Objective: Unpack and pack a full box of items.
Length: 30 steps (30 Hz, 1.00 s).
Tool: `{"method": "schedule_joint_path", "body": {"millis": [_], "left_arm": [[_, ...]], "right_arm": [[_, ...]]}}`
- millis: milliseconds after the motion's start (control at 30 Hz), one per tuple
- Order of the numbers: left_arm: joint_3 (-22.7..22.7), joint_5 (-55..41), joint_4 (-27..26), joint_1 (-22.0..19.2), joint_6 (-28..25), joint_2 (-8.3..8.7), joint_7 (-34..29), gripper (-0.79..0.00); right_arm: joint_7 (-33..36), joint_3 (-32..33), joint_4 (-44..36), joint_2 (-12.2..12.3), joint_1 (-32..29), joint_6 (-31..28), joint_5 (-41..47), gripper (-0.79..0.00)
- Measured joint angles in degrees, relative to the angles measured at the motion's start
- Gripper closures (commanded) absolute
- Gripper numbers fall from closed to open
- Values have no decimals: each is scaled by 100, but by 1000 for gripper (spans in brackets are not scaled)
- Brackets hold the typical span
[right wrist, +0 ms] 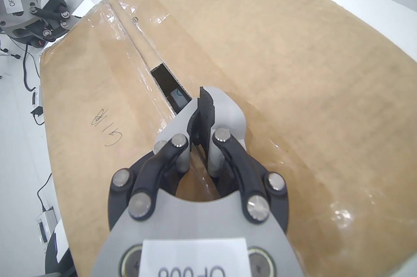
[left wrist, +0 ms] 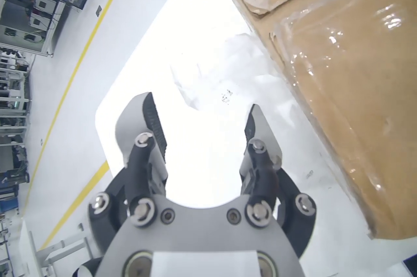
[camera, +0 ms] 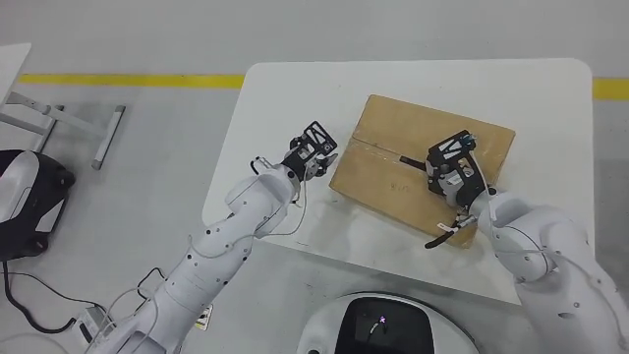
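Observation:
A closed cardboard box [camera: 393,138] wrapped in clear tape lies across the white table [camera: 295,98]. My right gripper [camera: 452,162] is over the box top [right wrist: 277,47], shut, with its tips [right wrist: 203,105] at the centre seam. Just beyond them the seam gapes in a dark slot [right wrist: 167,84] with something inside; I cannot tell whether tape is pinched. My left gripper [camera: 313,149] stands open beside the box's left end [left wrist: 352,63], low over the table. A crumpled piece of clear film [left wrist: 228,70] lies just past its fingertips [left wrist: 202,102], against the box.
The table's rounded corner [left wrist: 101,109] and edge are close behind the left gripper, with floor and a yellow line [camera: 128,80] beyond. A black cable [camera: 444,236] hangs at the box's near edge under the right arm. Another table's metal leg [camera: 59,118] stands at left.

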Motion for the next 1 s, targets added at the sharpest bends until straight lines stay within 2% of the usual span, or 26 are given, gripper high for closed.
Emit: {"method": "schedule_joint_path", "body": {"millis": [100, 200, 233, 300, 333, 400, 467, 533, 600, 633, 700, 933, 1000], "left_arm": [[98, 9, 205, -151, 127, -45, 79, -767], [227, -59, 439, -334, 207, -100, 135, -696], [275, -85, 538, -413, 239, -122, 163, -631], [336, -142, 679, -530, 286, -156, 218, -403], [371, -183, 770, -605, 321, -178, 249, -363], [419, -246, 897, -718, 371, -211, 280, -339], [467, -272, 1026, -846, 455, -247, 304, -345], [497, -274, 1115, -953, 575, -280, 330, -388], [497, -313, 1151, -1017, 688, -304, 344, -539], [484, -328, 1156, -1049, 761, -318, 349, -576], [454, -352, 1138, -1067, 840, -331, 365, -582], [199, -468, 921, -845, 866, -325, 420, -730], [113, -557, 818, -788, 828, -321, 426, -717]], "right_arm": [[-4, 8, 2, -5, -3, -9, 3, 0], [-7, 21, 8, -7, -7, -23, 4, 0], [-6, 29, 8, -8, -11, -31, 3, 0], [3, 43, 5, -8, -20, -40, 8, 0], [9, 51, 1, -8, -26, -45, 11, 0], [11, 66, -5, -8, -36, -46, 11, 0], [14, 80, -12, -8, -45, -51, 9, 0], [21, 89, -19, -8, -51, -64, 7, 0], [27, 95, -22, -9, -54, -76, 6, 0], [30, 99, -24, -10, -55, -80, 6, 0], [38, 104, -27, -11, -56, -91, 6, 0], [73, 125, -32, -14, -54, -125, 1, 0], [81, 128, -32, -16, -52, -135, 0, 0]]}}
